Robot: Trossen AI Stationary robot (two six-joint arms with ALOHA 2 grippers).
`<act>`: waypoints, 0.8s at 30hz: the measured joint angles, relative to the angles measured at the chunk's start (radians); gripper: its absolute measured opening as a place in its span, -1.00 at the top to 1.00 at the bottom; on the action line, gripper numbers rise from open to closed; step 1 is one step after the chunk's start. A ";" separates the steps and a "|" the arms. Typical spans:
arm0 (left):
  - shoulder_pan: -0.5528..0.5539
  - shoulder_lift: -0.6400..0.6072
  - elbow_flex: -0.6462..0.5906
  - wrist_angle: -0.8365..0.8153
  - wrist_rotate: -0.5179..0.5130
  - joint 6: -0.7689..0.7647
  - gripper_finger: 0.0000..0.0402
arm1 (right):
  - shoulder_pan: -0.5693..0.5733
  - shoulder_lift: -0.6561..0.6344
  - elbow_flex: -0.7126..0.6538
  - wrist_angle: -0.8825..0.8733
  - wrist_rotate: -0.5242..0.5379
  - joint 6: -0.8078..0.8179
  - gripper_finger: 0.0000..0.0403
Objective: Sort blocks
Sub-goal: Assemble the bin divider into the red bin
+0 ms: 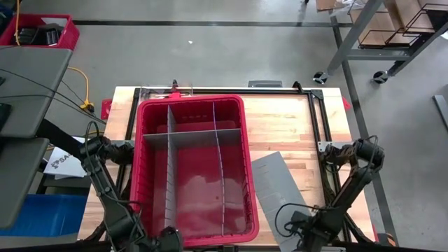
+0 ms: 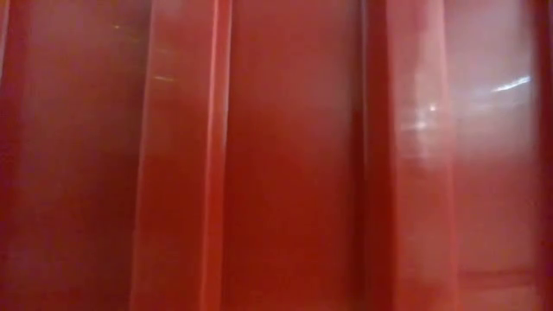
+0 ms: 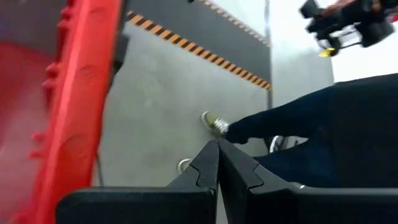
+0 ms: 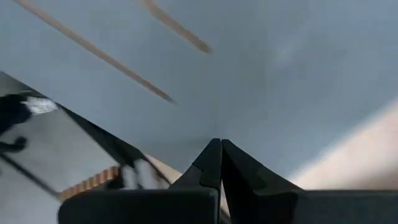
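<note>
From above, your red bin point(image 1: 192, 168) holds only grey dividers point(image 1: 170, 164); no blocks show anywhere, so sorting looks unstarted, and the paper left of it reads only partly. The low view shows just bin wall. Left gripper point(image 3: 217, 155) and right gripper point(image 4: 221, 155) sit pinched together, empty
</note>
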 joint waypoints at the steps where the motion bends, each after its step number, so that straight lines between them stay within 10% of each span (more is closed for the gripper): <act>1: -0.003 0.000 0.000 -0.016 -0.001 -0.008 1.00 | -0.005 0.012 0.000 0.030 0.000 0.000 1.00; 24: -0.012 0.000 0.000 -0.076 -0.001 -0.053 1.00 | -0.169 0.072 0.000 0.489 0.205 0.022 1.00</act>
